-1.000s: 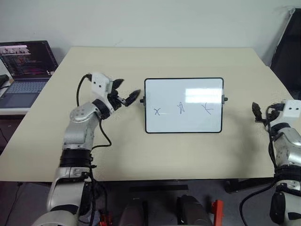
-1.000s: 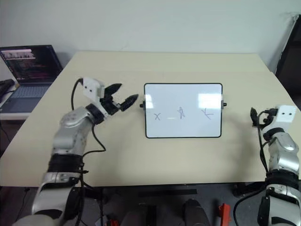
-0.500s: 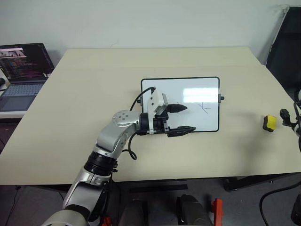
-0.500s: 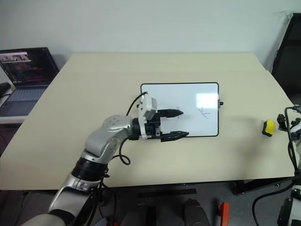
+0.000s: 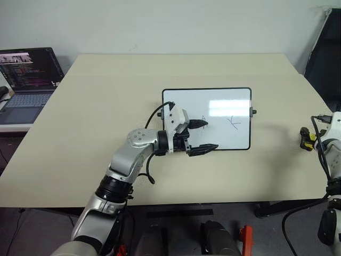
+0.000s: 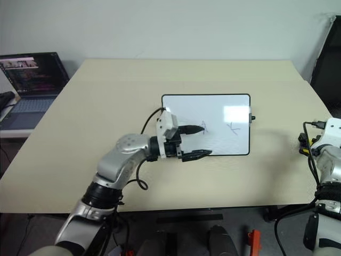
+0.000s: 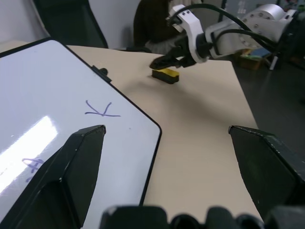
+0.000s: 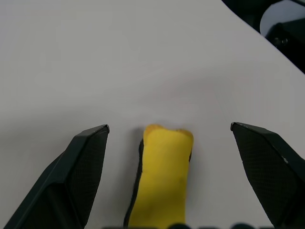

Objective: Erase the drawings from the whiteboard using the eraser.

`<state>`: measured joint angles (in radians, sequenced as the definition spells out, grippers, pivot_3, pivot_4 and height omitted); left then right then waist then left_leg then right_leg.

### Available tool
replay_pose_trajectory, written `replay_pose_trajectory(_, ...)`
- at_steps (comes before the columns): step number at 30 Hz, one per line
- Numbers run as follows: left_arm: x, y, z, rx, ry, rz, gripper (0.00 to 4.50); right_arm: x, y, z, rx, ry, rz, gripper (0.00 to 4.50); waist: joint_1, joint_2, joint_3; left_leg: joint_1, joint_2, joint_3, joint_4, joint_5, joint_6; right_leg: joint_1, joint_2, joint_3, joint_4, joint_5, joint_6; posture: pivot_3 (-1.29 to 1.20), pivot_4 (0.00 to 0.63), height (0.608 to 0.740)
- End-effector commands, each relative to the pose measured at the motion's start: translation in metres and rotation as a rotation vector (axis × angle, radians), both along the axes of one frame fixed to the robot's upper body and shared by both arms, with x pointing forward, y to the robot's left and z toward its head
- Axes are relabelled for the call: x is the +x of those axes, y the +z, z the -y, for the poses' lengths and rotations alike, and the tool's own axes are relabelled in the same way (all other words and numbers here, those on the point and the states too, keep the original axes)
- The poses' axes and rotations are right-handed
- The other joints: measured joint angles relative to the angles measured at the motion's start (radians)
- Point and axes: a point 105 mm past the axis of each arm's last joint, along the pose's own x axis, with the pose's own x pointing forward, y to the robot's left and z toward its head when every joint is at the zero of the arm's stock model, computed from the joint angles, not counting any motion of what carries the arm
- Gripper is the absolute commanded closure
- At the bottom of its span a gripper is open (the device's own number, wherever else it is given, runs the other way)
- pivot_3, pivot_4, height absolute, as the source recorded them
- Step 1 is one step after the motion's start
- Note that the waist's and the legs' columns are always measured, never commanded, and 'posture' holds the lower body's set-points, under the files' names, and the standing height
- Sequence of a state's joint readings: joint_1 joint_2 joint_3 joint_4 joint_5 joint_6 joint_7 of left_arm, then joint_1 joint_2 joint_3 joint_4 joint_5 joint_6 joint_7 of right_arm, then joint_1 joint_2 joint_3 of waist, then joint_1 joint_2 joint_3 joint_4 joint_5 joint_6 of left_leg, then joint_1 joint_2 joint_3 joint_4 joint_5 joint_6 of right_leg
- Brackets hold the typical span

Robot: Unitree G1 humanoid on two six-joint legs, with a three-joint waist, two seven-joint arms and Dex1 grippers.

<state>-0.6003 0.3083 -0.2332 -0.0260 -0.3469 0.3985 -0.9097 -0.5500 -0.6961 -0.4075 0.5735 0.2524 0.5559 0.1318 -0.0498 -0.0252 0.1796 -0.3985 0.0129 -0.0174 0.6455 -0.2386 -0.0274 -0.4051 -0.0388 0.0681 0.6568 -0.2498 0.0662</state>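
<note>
The whiteboard (image 5: 224,101) lies flat in the middle of the beige table (image 5: 106,96). Its cross-like drawing (image 5: 233,123) shows on the right and the star-like one (image 7: 31,164) in the middle, partly behind a finger. The leftmost drawing is hidden by my left arm. My left gripper (image 5: 211,134) hovers open over the board's lower left part, pointing right. The yellow eraser (image 8: 164,176) lies on the table near the right edge, also seen as the eraser (image 5: 306,140) from the head. My right gripper (image 8: 170,127) is open with a finger on each side of it, not touching it.
An open laptop (image 5: 26,74) sits on a lower surface left of the table. A dark chair-like shape (image 5: 326,58) stands past the table's right edge, close to the eraser. Bare tabletop surrounds the board.
My left gripper swung from left of the whiteboard to over its lower left part, covering the x. My right gripper tipped down so its fingers straddle the eraser. The head camera shifted slightly.
</note>
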Motion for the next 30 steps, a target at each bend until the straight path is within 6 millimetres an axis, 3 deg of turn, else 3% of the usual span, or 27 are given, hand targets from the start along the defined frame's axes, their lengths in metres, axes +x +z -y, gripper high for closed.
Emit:
replay_pose_trajectory(1,0.002,0.011,-0.001,-0.028,0.013,0.049,0.00,0.002,0.011,0.001,-0.015,-0.007,0.023,0.02,0.000,0.000,0.000,0.000,0.000,0.000,0.000,0.000,0.000,0.000,0.000,0.000,0.000,0.000,0.000,0.00,0.150,0.740)
replay_pose_trajectory(3,0.002,0.010,0.000,-0.029,0.015,0.050,0.00,0.002,0.010,0.001,-0.012,-0.012,0.019,0.02,-0.003,0.000,0.000,0.000,0.000,0.000,0.000,0.000,0.000,0.000,0.000,0.000,0.000,0.000,0.000,0.00,0.150,0.740)
replay_pose_trajectory(6,0.002,0.011,0.000,-0.035,0.023,0.052,0.00,0.002,0.007,0.000,-0.006,-0.015,0.008,0.55,-0.004,0.000,0.000,0.000,0.000,0.000,0.000,0.000,0.000,0.000,0.000,0.000,0.000,0.000,0.000,0.00,0.150,0.740)
replay_pose_trajectory(17,0.005,0.012,-0.003,-0.034,0.044,0.057,0.00,0.002,-0.007,-0.007,0.011,0.006,-0.044,4.46,-0.003,0.000,0.000,0.000,0.000,0.000,0.000,0.000,0.000,0.000,0.000,0.000,0.000,0.000,0.000,0.00,0.150,0.740)
replay_pose_trajectory(26,0.007,0.012,-0.003,-0.036,0.053,0.056,0.00,0.001,-0.007,-0.009,0.005,0.015,-0.060,4.46,-0.002,0.000,0.000,0.000,0.000,0.000,0.000,0.000,0.000,0.000,0.000,0.000,0.000,0.000,0.000,0.00,0.150,0.740)
replay_pose_trajectory(30,0.007,0.012,-0.003,-0.037,0.053,0.056,0.00,0.000,0.008,-0.008,-0.007,0.019,-0.020,3.64,-0.001,0.000,0.000,0.000,0.000,0.000,0.000,0.000,0.000,0.000,0.000,0.000,0.000,0.000,0.000,0.00,0.150,0.740)
